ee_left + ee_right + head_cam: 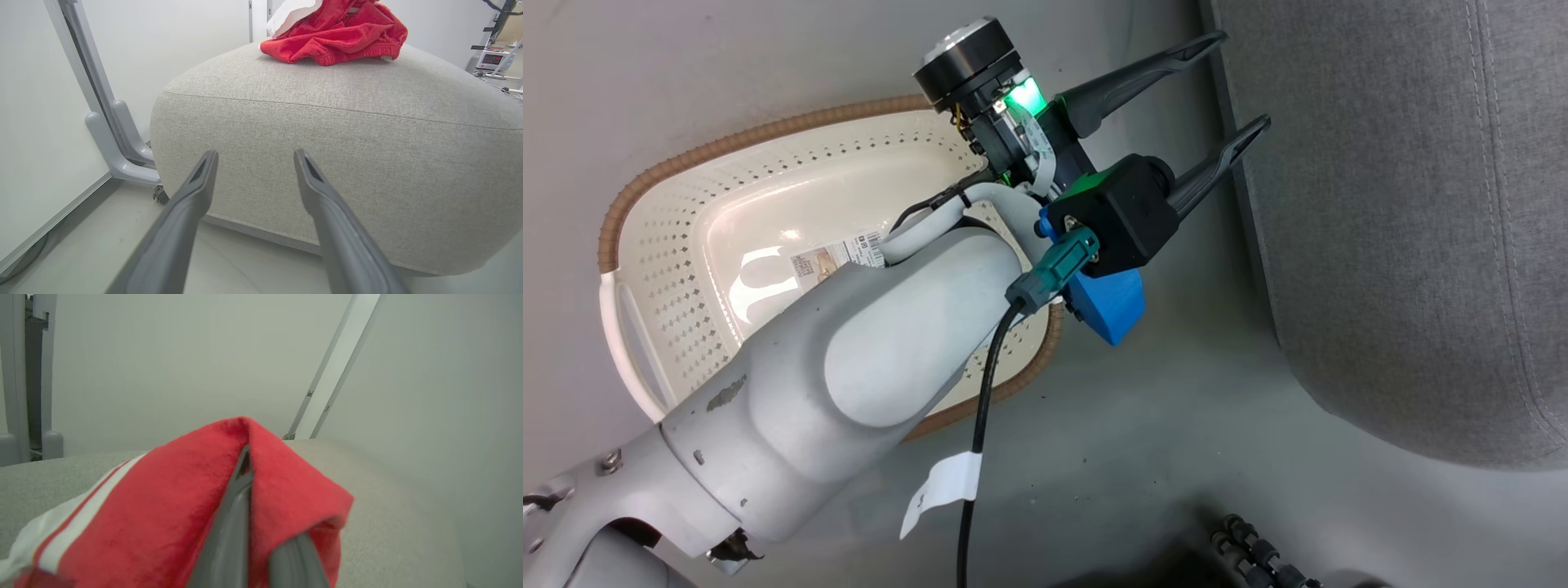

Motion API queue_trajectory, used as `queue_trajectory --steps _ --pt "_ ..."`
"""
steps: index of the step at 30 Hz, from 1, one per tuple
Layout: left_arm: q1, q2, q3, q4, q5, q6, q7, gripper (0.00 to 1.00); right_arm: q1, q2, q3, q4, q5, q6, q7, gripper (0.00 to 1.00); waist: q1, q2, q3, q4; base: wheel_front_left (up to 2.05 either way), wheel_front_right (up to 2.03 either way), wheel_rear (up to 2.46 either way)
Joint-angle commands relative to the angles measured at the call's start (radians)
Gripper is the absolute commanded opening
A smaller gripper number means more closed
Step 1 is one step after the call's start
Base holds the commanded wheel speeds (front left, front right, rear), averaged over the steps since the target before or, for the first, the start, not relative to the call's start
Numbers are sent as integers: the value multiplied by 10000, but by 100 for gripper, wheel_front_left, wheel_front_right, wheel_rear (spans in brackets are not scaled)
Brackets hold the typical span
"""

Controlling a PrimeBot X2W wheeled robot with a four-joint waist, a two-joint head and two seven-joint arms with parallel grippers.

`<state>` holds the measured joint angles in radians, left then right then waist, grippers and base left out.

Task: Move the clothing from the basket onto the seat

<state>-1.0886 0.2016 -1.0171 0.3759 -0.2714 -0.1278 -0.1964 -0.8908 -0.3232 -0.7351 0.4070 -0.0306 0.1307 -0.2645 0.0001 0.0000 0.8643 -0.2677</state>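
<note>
seat [1405, 204] [327, 143] [388, 506]: large upholstered block of grey woven fabric with rounded edges and a stitched seam; it stands on the floor at the right of the head view.
floor [1176, 425]: smooth pale grey surface under the seat and the basket.
basket [727, 143]: cream-white perforated plastic tub with a brown woven-look rim and a white side handle; it stands on the floor left of the seat and apart from it. Its glossy bottom shows, and it is partly hidden behind the left forearm.
left forearm [849, 367]: pale grey shell reaching over the basket toward the seat, with a black cable [980, 392] carrying a white tag hanging from the wrist.
clothing [339, 36] [163, 506]: soft red fabric with white panels and thin white stripes. In the left wrist view a crumpled heap lies on the seat's top near its edge. In the right wrist view a red fold is raised just over the seat's top.
left gripper [1240, 80] [255, 154]: two long dark fingers spread wide with nothing between them, low and near the seat's side wall, pointing at it.
right gripper [250, 473]: fingers pressed together, pinching a fold of the clothing, which drapes over both of them.
paper label [837, 260]: white printed slip on the basket's bottom, its right end behind the forearm.
</note>
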Motion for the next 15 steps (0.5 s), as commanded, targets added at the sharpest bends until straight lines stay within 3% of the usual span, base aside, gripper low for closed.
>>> queue_trajectory --steps 1,8,9,10,11,15 --pt "-169 67 -3 -37 3 56 -8 100 136 50 24 84 -80 1 5 0 -1 0 3 29 0 0 0" --pt "-152 60 -28 26 -96 130 -95 100 629 301 42 726 -47 1 7 0 -1 0 -145 124 0 0 0" --pt "-121 54 -31 48 -96 145 -114 100 709 324 -24 681 -21 1 5 35 -1 0 -206 127 0 0 0" --pt "-78 40 -38 72 -105 165 -139 100 814 353 -72 613 22 0 7 85 -1 0 -283 129 0 0 0" --pt "-16 22 -43 101 -133 181 -172 100 914 411 -111 530 101 0 7 100 -1 0 -382 129 0 0 0" --pt "282 -62 -51 286 -272 229 -353 100 1646 630 4 55 101 0 5 100 -1 0 -953 58 0 0 0"
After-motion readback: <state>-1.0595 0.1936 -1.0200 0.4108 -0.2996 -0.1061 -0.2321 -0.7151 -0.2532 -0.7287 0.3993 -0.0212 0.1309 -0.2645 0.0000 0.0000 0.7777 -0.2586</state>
